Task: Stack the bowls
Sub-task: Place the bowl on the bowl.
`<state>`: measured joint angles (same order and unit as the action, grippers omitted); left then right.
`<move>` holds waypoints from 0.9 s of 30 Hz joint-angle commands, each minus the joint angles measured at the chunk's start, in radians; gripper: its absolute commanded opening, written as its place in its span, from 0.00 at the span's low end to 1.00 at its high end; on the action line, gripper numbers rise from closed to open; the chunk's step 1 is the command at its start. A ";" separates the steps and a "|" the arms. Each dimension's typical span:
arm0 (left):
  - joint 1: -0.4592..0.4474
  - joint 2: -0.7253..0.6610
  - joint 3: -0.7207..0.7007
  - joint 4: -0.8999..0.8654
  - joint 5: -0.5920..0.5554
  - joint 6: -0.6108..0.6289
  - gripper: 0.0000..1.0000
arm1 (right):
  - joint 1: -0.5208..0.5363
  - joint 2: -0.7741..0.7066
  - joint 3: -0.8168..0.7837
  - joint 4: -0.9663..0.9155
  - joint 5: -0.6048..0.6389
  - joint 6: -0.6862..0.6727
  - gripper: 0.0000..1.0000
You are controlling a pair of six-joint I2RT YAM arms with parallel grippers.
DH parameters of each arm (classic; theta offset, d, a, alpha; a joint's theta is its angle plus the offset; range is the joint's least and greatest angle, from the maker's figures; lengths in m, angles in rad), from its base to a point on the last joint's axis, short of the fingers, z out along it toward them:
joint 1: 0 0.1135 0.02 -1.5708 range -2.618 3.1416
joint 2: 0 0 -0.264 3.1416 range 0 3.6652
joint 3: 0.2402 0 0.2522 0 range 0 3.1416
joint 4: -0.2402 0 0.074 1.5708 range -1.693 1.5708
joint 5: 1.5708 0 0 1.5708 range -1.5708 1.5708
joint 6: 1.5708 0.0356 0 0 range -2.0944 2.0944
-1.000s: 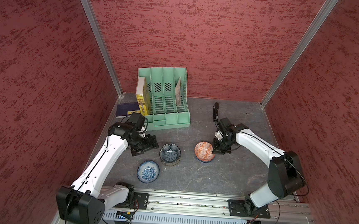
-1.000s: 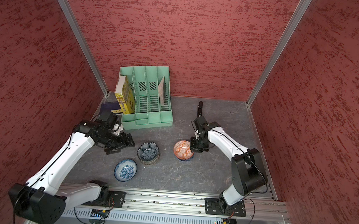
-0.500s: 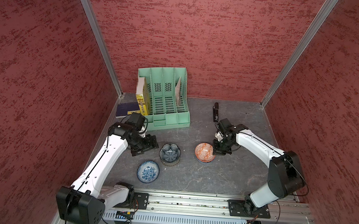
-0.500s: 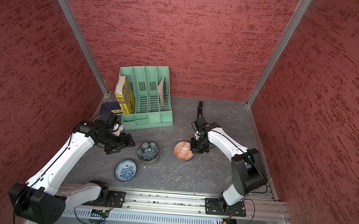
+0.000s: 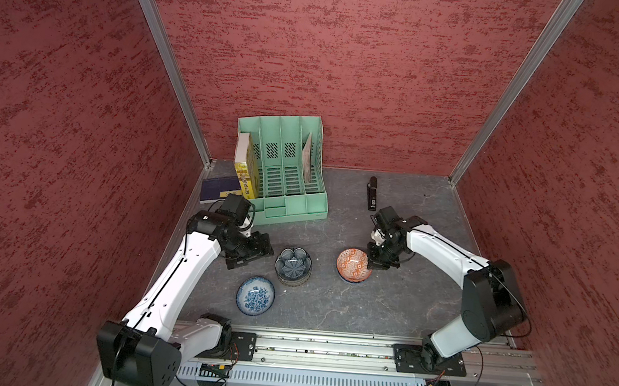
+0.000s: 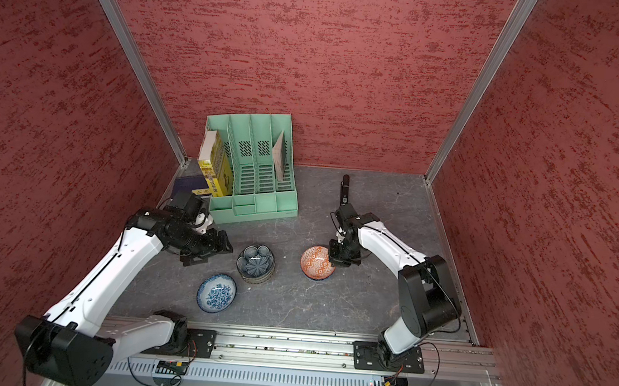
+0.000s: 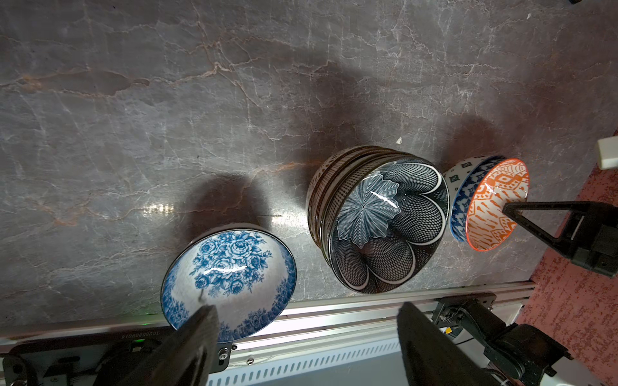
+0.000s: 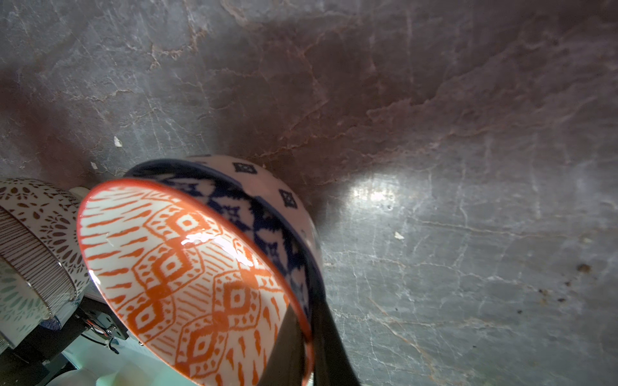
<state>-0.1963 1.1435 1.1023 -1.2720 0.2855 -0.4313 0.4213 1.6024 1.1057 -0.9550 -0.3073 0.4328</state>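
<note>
Right wrist: right tool [image 8: 309, 337] grips orange bowl [image 8: 187, 267] rim.

Mutually apart lie orange bowl [image 5: 353, 266], petal-topped stack [image 5: 292, 267], floral bowl [image 5: 255, 295].

Glossy glazed orange bowl [image 8: 187, 274]; veined, stone-look tabletop [image 8: 434, 100].

I can read no text. The yellow book [image 5: 245, 176] at eleven o'clock bears print too small to make out.
</note>
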 commanded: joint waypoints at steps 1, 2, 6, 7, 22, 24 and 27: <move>0.008 -0.008 -0.001 -0.006 -0.010 0.014 0.87 | -0.009 -0.021 -0.008 0.044 -0.016 -0.006 0.00; 0.008 -0.008 -0.002 -0.005 -0.010 0.014 0.87 | -0.009 -0.023 -0.010 0.049 -0.016 -0.007 0.00; 0.007 -0.008 -0.005 -0.003 -0.009 0.013 0.87 | -0.008 -0.023 -0.016 0.063 -0.012 -0.010 0.00; 0.007 -0.009 -0.007 -0.003 -0.008 0.013 0.87 | -0.008 -0.022 -0.019 0.066 -0.012 -0.012 0.00; 0.008 -0.014 -0.013 -0.008 -0.014 0.014 0.87 | -0.008 -0.032 -0.043 0.076 -0.002 -0.023 0.31; 0.008 -0.017 -0.008 -0.017 -0.015 0.015 0.87 | -0.009 -0.032 -0.041 0.072 0.000 -0.024 0.36; 0.007 -0.025 -0.007 -0.031 -0.012 0.018 0.88 | -0.009 -0.032 -0.037 0.066 0.000 -0.025 0.39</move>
<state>-0.1963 1.1423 1.0939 -1.2827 0.2825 -0.4305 0.4206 1.5864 1.0775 -0.8997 -0.3126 0.4137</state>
